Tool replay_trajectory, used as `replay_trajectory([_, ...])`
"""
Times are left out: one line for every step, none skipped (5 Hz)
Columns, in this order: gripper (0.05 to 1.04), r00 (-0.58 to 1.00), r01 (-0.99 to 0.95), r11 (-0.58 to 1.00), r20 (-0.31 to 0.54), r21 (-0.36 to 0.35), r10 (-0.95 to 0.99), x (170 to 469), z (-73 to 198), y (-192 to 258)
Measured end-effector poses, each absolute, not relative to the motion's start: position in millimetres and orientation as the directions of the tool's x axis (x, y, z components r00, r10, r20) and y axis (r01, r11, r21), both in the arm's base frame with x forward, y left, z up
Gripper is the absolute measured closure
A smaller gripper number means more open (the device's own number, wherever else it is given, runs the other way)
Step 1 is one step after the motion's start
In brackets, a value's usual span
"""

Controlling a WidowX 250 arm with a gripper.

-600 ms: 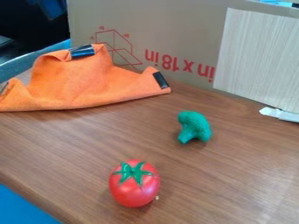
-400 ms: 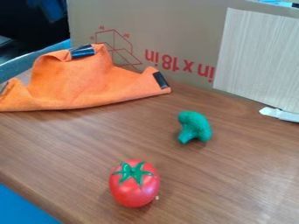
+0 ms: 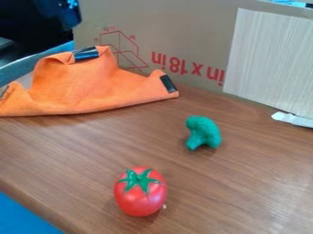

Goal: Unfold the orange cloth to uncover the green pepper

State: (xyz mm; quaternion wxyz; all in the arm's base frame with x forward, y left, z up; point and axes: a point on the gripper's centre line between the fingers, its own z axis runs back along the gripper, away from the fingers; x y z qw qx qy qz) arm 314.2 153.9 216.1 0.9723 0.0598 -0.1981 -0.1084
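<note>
And the pincer: open, closed or gripping something, I cannot tell! Up at the upper left, a dark piece of the arm [image 3: 63,14] pokes in over the far side, high beyond the orange cloth [image 3: 92,91]. It looks like a positioning stage, with no contact to call; the next move calls for a clear approach, above the cloth's raised folds. That cloth sits peaked on the table [image 3: 98,137], its left end cut off at the edge, its folds hiding whatever lies beneath. Out we go to the green toy broccoli [image 3: 203,132], right of centre, then nearer the camera to the red toy tomato [image 3: 140,194], upright, leafy top showing, underside hidden. Behind stands the cardboard [image 3: 183,27], partly covered by a pale panel [image 3: 269,59], and a white object [image 3: 292,119] runs off the right edge, hard to identify!
</note>
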Motion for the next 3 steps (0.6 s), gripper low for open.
replay_trajectory([0.083,0.904,0.161,0.971,0.37,0.175,-0.216,329.6,206.5,166.1])
replay_trajectory([0.083,0.895,0.172,0.963,0.375,0.206,-0.24,339.3,202.2,174.4])
replay_trajectory([0.083,0.904,0.167,0.956,0.35,0.242,-0.247,352.3,198.5,189.7])
